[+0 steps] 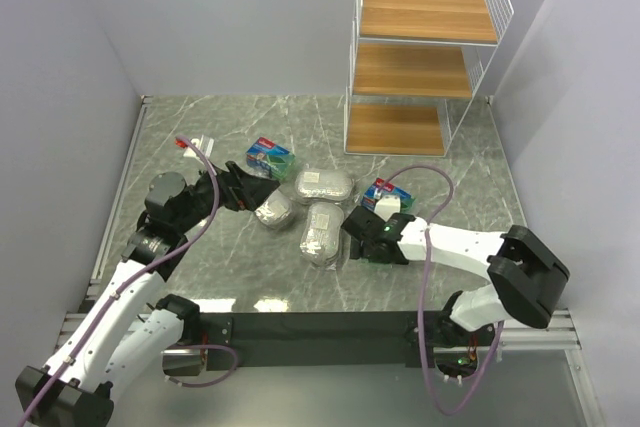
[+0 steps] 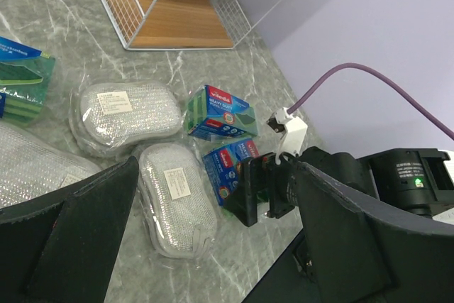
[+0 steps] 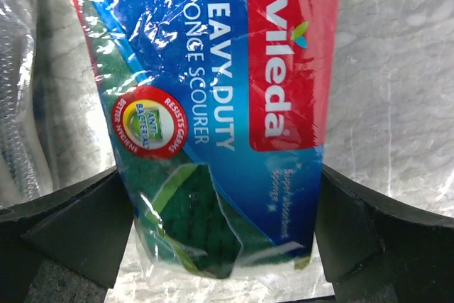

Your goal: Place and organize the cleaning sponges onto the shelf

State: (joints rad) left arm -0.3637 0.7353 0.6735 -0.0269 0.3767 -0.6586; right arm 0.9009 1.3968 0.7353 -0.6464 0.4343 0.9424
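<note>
The shelf (image 1: 430, 47) stands at the back right, its wooden tiers bare. Three silvery oval sponges (image 1: 325, 185) (image 1: 320, 230) (image 1: 275, 212) lie mid-table. One green sponge (image 1: 270, 157) lies behind them. Two more green packs (image 2: 220, 113) (image 2: 227, 164) lie to the right. My right gripper (image 3: 223, 239) is open low over the nearer green pack (image 3: 227, 125), one finger (image 3: 71, 232) at each side edge. My left gripper (image 2: 213, 175) is open above an oval sponge (image 2: 174, 196) and holds nothing.
A small white camera mount with a red end sits on the left arm's wrist. Grey walls close the table in on three sides. The right arm's purple cable (image 1: 430, 172) loops over the table in front of the shelf.
</note>
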